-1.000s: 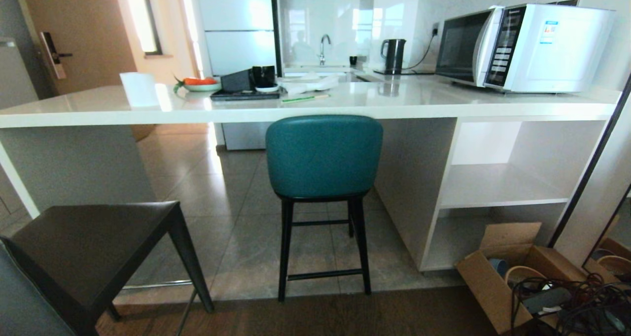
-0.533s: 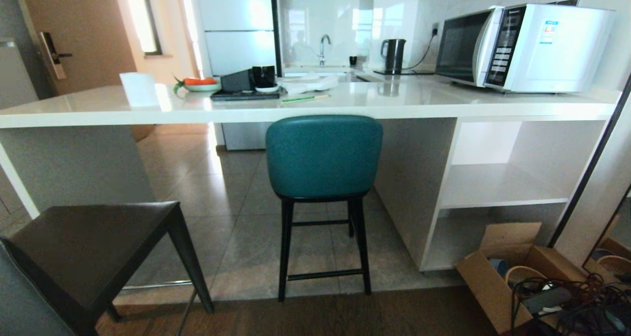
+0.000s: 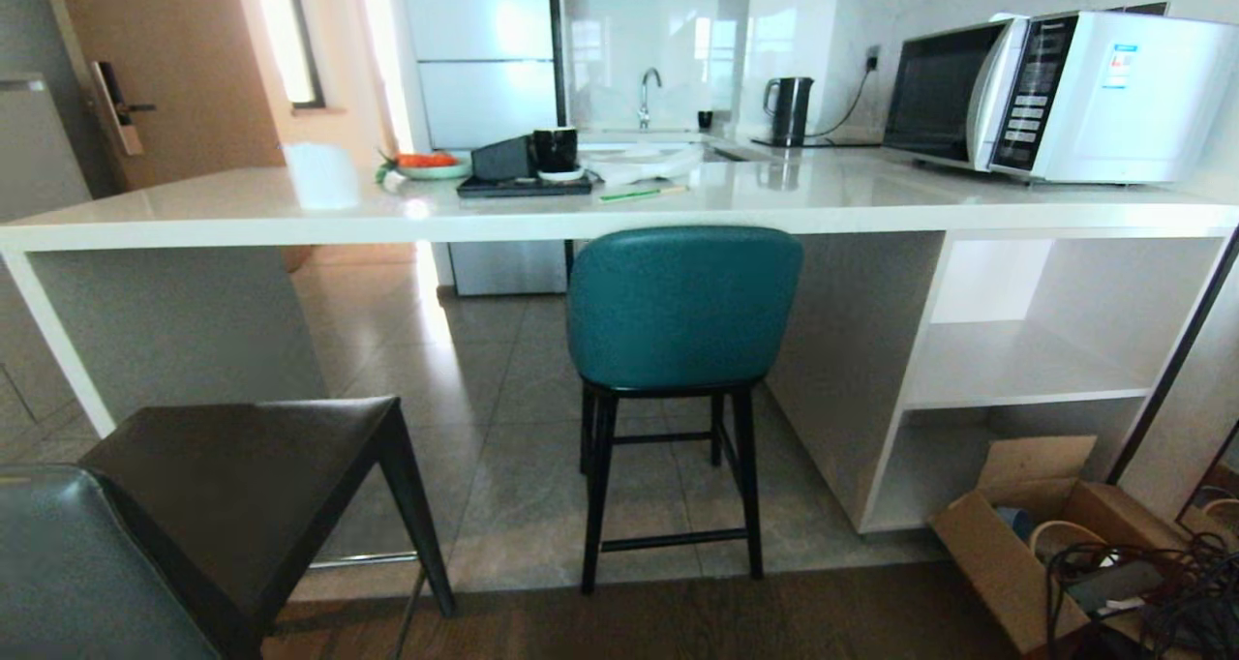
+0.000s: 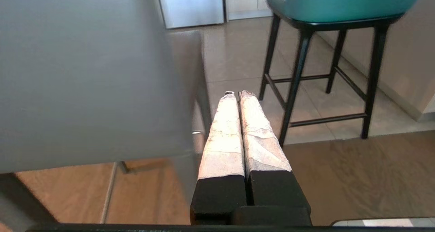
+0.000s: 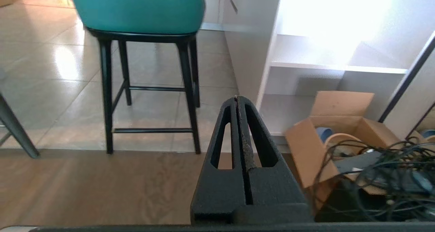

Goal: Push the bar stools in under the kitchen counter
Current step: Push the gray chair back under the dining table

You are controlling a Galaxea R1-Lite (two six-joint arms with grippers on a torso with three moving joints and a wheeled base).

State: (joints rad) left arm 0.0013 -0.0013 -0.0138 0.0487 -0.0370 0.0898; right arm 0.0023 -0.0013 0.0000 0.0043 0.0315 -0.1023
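Observation:
The teal bar stool (image 3: pixel 682 307) stands tucked against the white kitchen counter (image 3: pixel 194 217), its back just below the slab edge. The grey bar stool (image 3: pixel 242 476) stands out from the counter at the near left, with a grey leather pad (image 3: pixel 68 563) at its near edge. Neither arm shows in the head view. My left gripper (image 4: pixel 237 93) is shut and empty, low beside the grey stool (image 4: pixel 85 72), with the teal stool (image 4: pixel 340 4) ahead of it. My right gripper (image 5: pixel 237 97) is shut and empty, facing the teal stool's legs (image 5: pixel 149 89).
Open white shelves (image 3: pixel 1016 370) fill the counter's right end. An open cardboard box (image 3: pixel 1026 544) and tangled cables (image 3: pixel 1152 592) lie on the floor below them. A microwave (image 3: pixel 1065 94), a kettle (image 3: pixel 789 108) and a tray (image 3: pixel 523 184) sit on the counter.
The whole head picture has shifted to the right, so the camera has moved. Both stools keep their places relative to the counter.

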